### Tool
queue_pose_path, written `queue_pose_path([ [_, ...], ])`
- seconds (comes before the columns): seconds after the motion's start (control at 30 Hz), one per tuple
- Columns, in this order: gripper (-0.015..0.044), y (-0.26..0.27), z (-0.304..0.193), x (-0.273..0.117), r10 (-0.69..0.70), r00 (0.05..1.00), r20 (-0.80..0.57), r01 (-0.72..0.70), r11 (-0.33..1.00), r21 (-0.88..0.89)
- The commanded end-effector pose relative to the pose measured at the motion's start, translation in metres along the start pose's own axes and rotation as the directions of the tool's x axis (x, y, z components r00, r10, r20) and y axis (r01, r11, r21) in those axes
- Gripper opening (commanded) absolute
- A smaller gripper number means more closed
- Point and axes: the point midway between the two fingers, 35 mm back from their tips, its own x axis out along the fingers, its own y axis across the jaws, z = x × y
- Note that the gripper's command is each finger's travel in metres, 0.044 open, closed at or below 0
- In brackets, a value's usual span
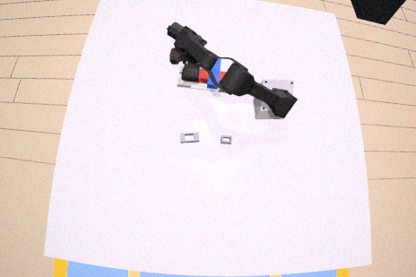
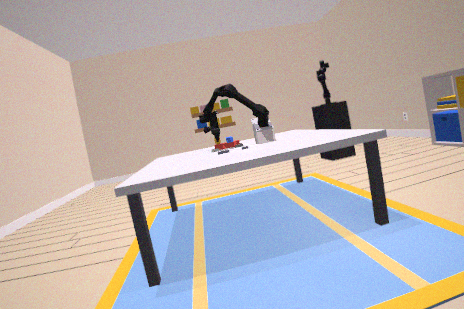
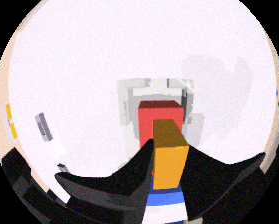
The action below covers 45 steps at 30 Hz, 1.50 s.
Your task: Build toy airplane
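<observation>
The red fuselage (image 1: pixel 203 75) (image 2: pixel 227 145) (image 3: pixel 146 125) lies lengthwise in the pale grey jig (image 1: pixel 184 84) (image 3: pixel 124 106). The blue wing (image 1: pixel 212 83) (image 2: pixel 229 139) (image 3: pixel 165 199) lies across the top of the fuselage; its joint is hidden. My gripper (image 3: pixel 169 145) is shut on the orange tail fin (image 3: pixel 168 167) (image 2: pixel 217 142), which is upright between the fingertips, over the tail end of the fuselage. In the top view the arm hides the fin. Whether the fin's tab is in the tail socket cannot be told; the fin covers that spot in the wrist view.
Two small grey hollow holders, a larger one (image 1: pixel 183 138) and a smaller one (image 1: pixel 222 140), stand on the white table (image 1: pixel 211 216) in front of the jig. The arm's grey base (image 1: pixel 264 115) stands to the right of the jig. The arm reaches over the wing's side of the jig.
</observation>
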Motion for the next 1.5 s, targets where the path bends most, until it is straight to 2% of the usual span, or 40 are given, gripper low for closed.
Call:
queue_pose_path([
  [0.0, 0.0072, 0.000, 0.000, 0.000, 0.000, 1.000, 0.000, 0.000, 1.000, 0.000],
  [0.1, 0.0052, 0.000, 0.000, 0.000, 0.000, 1.000, 0.000, 0.000, 1.000, 0.000],
  [0.17, 0.0000, 0.000, 0.000, 0.000, 0.000, 1.000, 0.000, 0.000, 1.000, 0.000],
  [0.27, 0.0000, 0.000, 0.000, 0.000, 0.000, 1.000, 0.000, 0.000, 1.000, 0.000],
  [0.6, 0.0260, 0.000, 0.000, 0.000, 0.000, 1.000, 0.000, 0.000, 1.000, 0.000],
  [0.8, 0.0260, 0.000, 0.000, -0.003, 0.000, 1.000, 0.000, 0.000, 1.000, 0.000],
  [1.0, 0.0260, -0.001, 0.000, -0.088, 0.000, 1.000, 0.000, 0.000, 1.000, 0.007],
  [1.47, 0.0260, -0.004, 0.001, -0.091, 0.000, 1.000, 0.000, 0.000, 1.000, 0.007],
])
